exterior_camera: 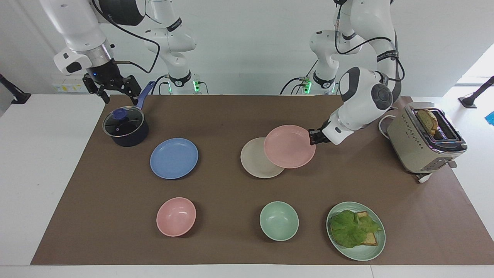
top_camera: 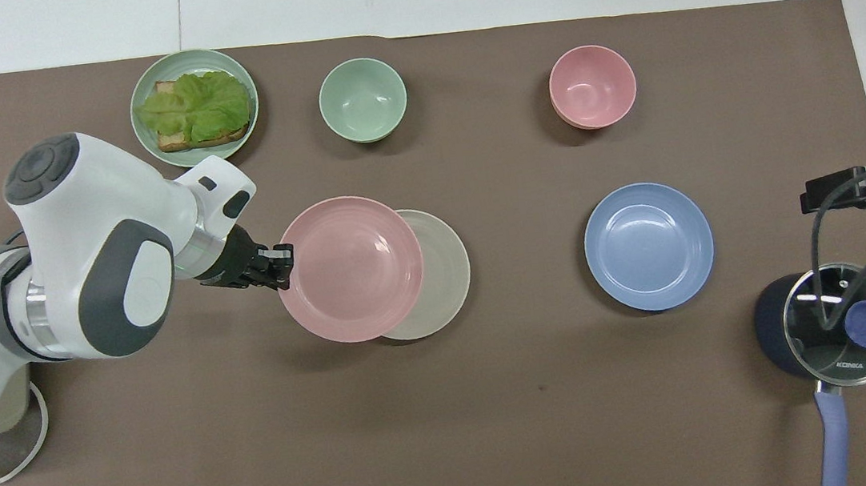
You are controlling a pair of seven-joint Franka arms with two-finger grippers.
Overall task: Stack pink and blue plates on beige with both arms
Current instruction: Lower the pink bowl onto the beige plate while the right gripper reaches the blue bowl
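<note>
My left gripper (exterior_camera: 313, 137) (top_camera: 282, 263) is shut on the rim of the pale pink plate (exterior_camera: 289, 146) (top_camera: 349, 268). It holds that plate in the air, partly over the beige plate (exterior_camera: 252, 160) (top_camera: 444, 274), which lies on the brown mat mid-table with one side still showing. The blue plate (exterior_camera: 174, 158) (top_camera: 648, 246) lies flat on the mat toward the right arm's end, untouched. My right gripper (exterior_camera: 119, 96) hangs open and empty high up near the pot, and that arm waits.
A dark pot with a glass lid (exterior_camera: 125, 126) (top_camera: 828, 326) stands near the right arm. A pink bowl (exterior_camera: 176, 216) (top_camera: 592, 86), a mint bowl (exterior_camera: 278, 221) (top_camera: 362, 99) and a green plate (exterior_camera: 359, 255) (top_camera: 138, 129) of lettuce and toast lie farthest from the robots. A toaster (exterior_camera: 424, 143) stands at the left arm's end.
</note>
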